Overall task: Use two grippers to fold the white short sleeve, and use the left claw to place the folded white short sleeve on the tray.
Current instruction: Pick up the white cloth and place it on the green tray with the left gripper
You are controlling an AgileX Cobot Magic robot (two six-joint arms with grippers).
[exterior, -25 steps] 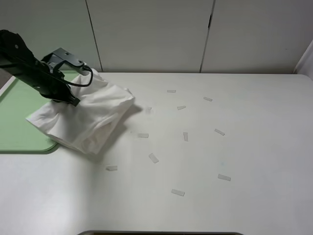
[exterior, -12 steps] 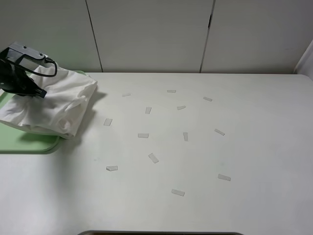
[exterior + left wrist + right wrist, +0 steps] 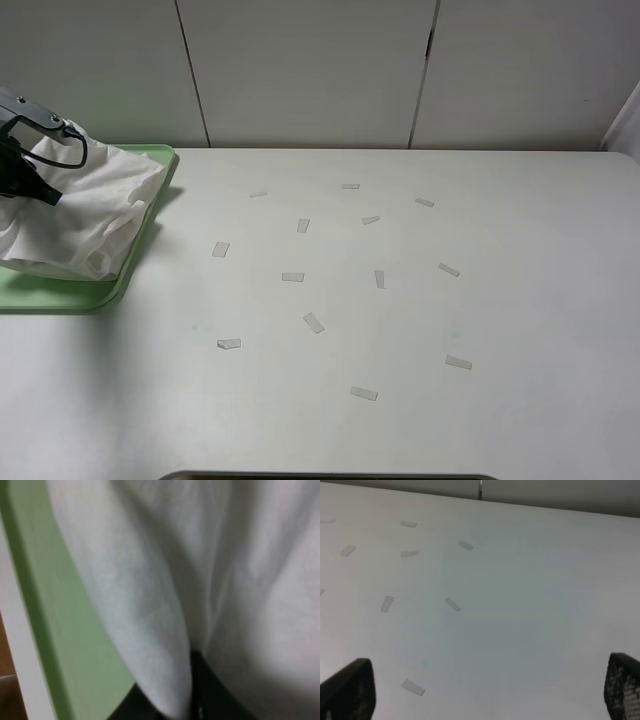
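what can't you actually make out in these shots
- Left gripper: high view, cut off by the frame edge; jaws buried in the white shirt.
- Tray: high view, mostly under the shirt.
- Shirt lettering and tag: wrist view too close and blurred.
- Right gripper: only two fingertips show; absent from high view.

White shirt (image 3: 85, 205), pale green tray (image 3: 150, 215), white table (image 3: 450, 320).

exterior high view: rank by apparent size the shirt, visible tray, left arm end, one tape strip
1. White short sleeve.
2. Tray, mostly covered by the shirt; visible part is smaller.
3. Left tool, cut off by the frame edge, so its rank is unsure.
4. Tape strip.
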